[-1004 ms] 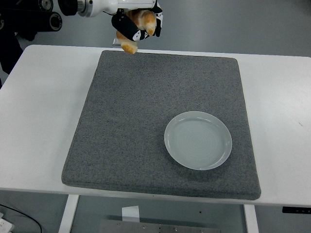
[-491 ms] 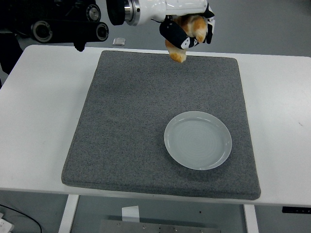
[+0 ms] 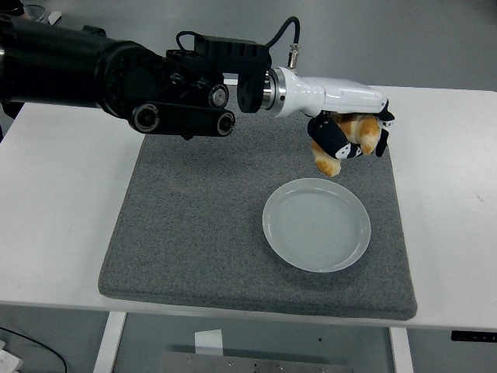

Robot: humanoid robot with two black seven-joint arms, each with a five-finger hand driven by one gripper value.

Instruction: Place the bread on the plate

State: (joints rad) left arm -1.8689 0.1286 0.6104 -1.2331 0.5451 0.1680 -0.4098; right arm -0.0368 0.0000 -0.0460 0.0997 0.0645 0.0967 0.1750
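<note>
The left hand (image 3: 349,138), fingers curled around the bread (image 3: 347,141), hangs above the grey mat (image 3: 202,225) just beyond the plate (image 3: 316,224).

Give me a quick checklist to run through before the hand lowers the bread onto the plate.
1. Grasp: left hand has its fingers curled around the bread. Ok.
2. Landing spot: the pale plate lies flat on the grey mat with nothing in it. Ok.
3. Alignment: the bread hangs over the mat just beyond the plate's far rim, not above its middle. Not ok.
4. Path: no object lies between bread and plate. Ok.
5. Height above the plate: one view only. Cannot tell.
6. Other arm: not in the picture. Cannot tell.
</note>
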